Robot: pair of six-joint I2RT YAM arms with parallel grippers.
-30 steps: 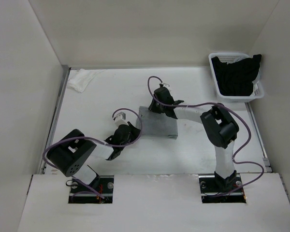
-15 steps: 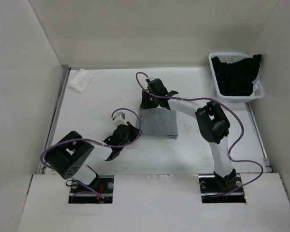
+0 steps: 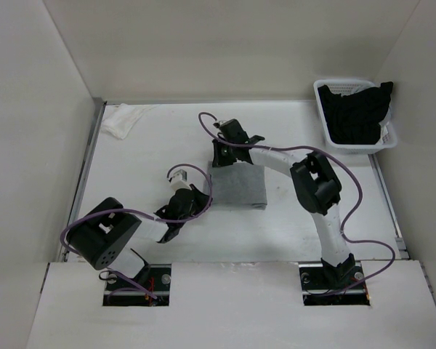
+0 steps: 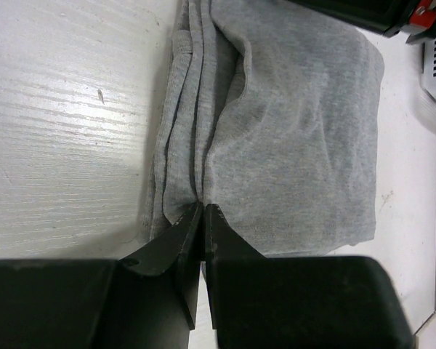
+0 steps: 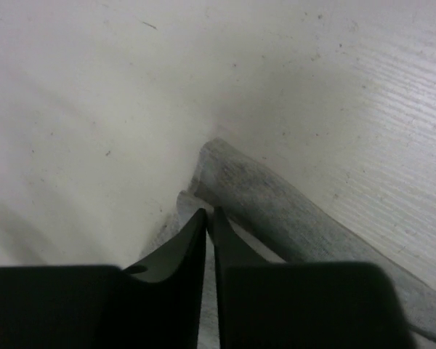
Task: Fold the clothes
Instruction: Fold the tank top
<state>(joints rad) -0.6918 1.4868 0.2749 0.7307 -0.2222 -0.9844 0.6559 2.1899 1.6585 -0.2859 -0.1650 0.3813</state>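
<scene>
At the middle of the desk (image 3: 152,153) the clothes (image 3: 237,186), a heather-grey tank top, lie folded down to a thick, roughly square packet, flat on the surface with several layers stacked along the left edge. On that edge, at the near-left corner, the left hand (image 4: 203,207) has its fingers pressed together right where the layered folds meet. I'd guess it is there to pin or nip the stack so it doesn't slide or spring apart, though I cannot tell whether any fabric is actually caught between the tips. Across the packet, at the far-left corner, the right hand (image 5: 210,214) points down at the fabric's rounded corner with its fingers fully shut. Whether it grips cloth I cannot say, but the placement looks meant to tidy or tuck that corner. To my eye the folding is nearly finished, with only squaring the edges left. Further out, a white basket (image 3: 327,98) holding a black garment (image 3: 360,113) sits at the far right corner, and a small white cloth (image 3: 120,120) lies crumpled at the far left, both well apart from the work
</scene>
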